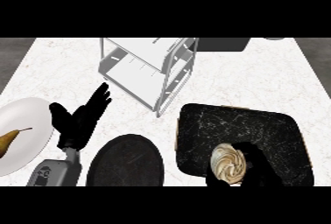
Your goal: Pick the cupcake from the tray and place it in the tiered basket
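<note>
Marble-patterned counter [271,70] fills the head view, pale with faint veining. At the far left a white plate [29,118] is cut off by the edge of the view, and a pear [9,139] is seen lying on it, yellow-brown, its thin stem pointing up and to the right. Just beside the plate, the left hand [79,120] is held up over the counter with its fingers straight and spread, the fingertips pointing up and to the right; nothing is held in it. Its grey forearm [53,173] comes in from the lower edge.

Next to the right, a round black plate [126,162] is set near the lower edge, and nothing is seen on it. Behind it, toward the back of the counter, the tiered basket [145,65] is found: a white wire frame with flat shelves, seen at a slant. No object is seen on the shelves that show.

Farther right, a dark tray [245,127] with a marbled surface and a thin brown rim is placed. The cupcake [227,162] sits in the tray's lower part, its cream-coloured swirled top showing. The right hand [255,164] is curled round the cupcake from the right and below, its fingers touching the swirl. Whether the cupcake is lifted off the tray cannot be told.

A dark box [223,43] is seen at the back edge, just right of the basket.
</note>
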